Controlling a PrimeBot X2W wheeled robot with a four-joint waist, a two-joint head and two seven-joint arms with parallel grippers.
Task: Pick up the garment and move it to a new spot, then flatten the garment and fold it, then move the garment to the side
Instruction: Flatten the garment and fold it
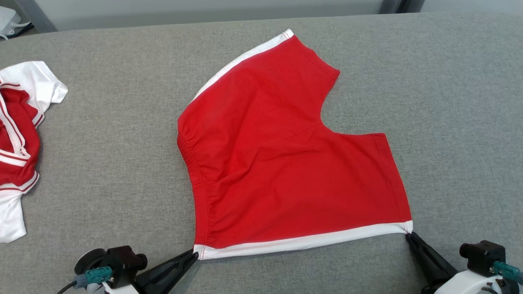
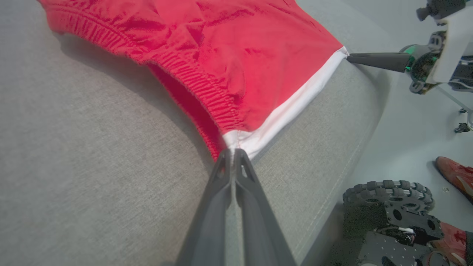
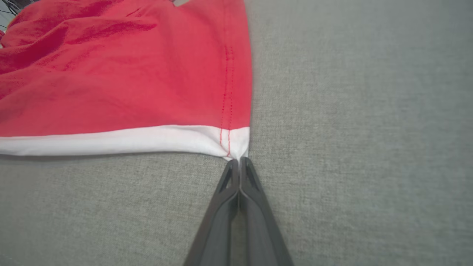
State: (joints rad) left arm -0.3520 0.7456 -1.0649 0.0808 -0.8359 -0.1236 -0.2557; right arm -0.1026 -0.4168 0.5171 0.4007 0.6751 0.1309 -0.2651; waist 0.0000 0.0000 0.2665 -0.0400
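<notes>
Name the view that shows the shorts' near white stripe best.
Head view: the near white stripe runs whole, from left hand to right hand. Left wrist view foreshortens it; right wrist view cuts it off at the frame's left edge.

Head camera looks down at the table; both low, close wrist cameras share the garment.

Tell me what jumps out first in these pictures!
The big red shorts spread in the middle of the grey surface grab the eye first. The left tool and right tool each pinch a near corner of their white band. Another red-and-white garment lies crumpled at the far left.
</notes>
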